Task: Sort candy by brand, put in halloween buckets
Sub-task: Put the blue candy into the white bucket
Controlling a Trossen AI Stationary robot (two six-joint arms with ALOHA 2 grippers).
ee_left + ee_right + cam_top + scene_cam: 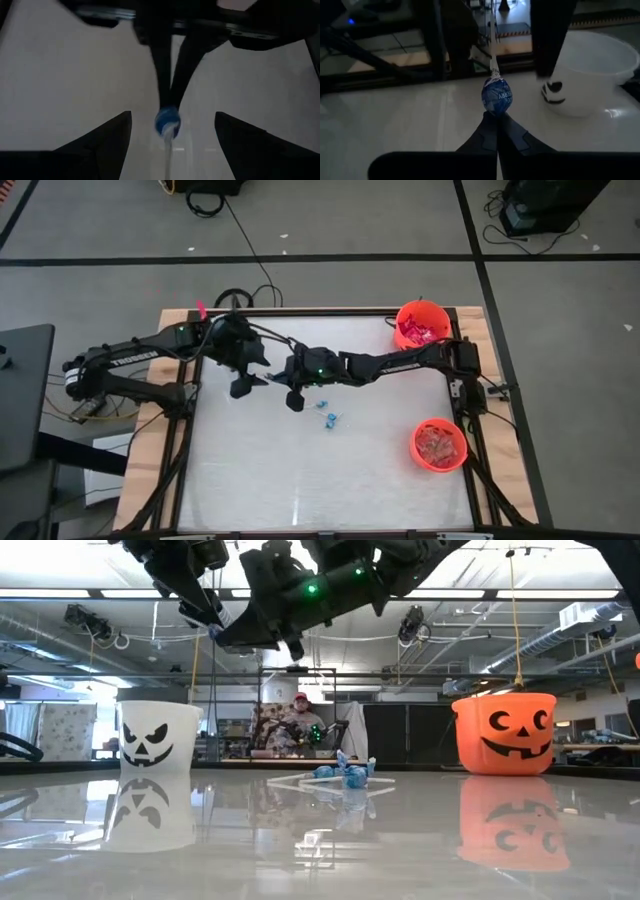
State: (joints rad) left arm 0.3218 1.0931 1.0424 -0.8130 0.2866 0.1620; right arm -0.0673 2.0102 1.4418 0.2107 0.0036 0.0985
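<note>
Right gripper [496,119] was clamped on a blue lollipop [496,96] (stick pointing away), raised above mid-table. Left gripper [172,132] hung spread wide just beside it. White bucket [585,75] stood near; blue candies [328,418] lay below.

Both arms crowd the counter's [300,480] far middle; orange buckets [440,444] line its right edge; near half open.

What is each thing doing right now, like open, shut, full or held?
Right gripper: shut on the blue lollipop.
Left gripper: open, holding nothing.
White bucket: upright.
Far orange bucket: candy inside.
Near orange bucket: candy inside.
Blue candies: loose on the table.
</note>
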